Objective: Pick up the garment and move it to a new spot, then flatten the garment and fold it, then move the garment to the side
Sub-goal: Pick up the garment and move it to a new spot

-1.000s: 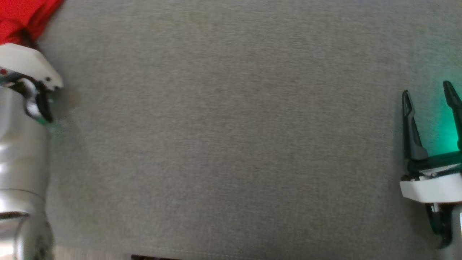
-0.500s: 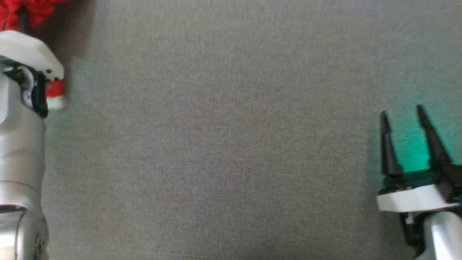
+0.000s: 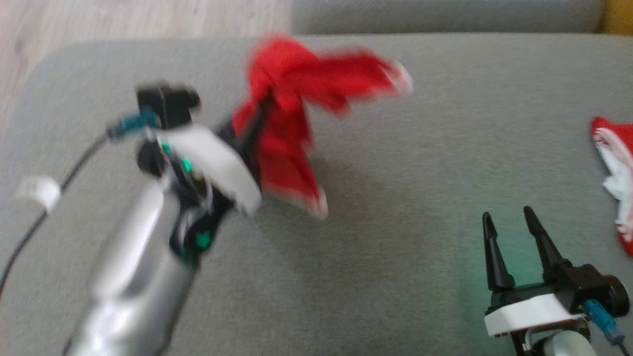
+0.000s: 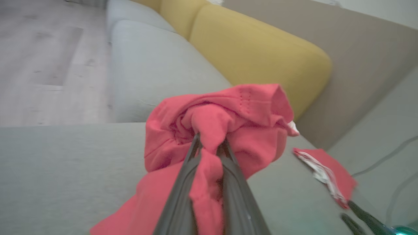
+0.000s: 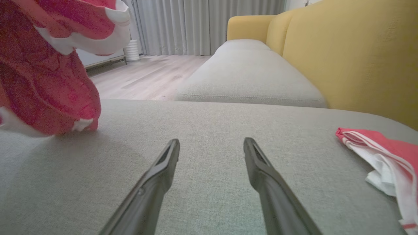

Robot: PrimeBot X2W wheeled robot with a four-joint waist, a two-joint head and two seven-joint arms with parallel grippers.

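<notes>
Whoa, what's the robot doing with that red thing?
The robot's left gripper is pinching a bunched-up red garment and holding it up over the grey sofa cushion, with its lowest part hanging near the cushion. The right gripper is open and holds nothing, low over the cushion. Another red and white cloth lies off to the robot's right. The garment is not flattened or folded yet.

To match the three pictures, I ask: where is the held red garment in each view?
Head view: garment upper centre, hanging from left end effector.
Left wrist view: garment at centre, clamped.
Right wrist view: garment at upper left.
Shared landmark: red-and-white cloth on cushion.
</notes>
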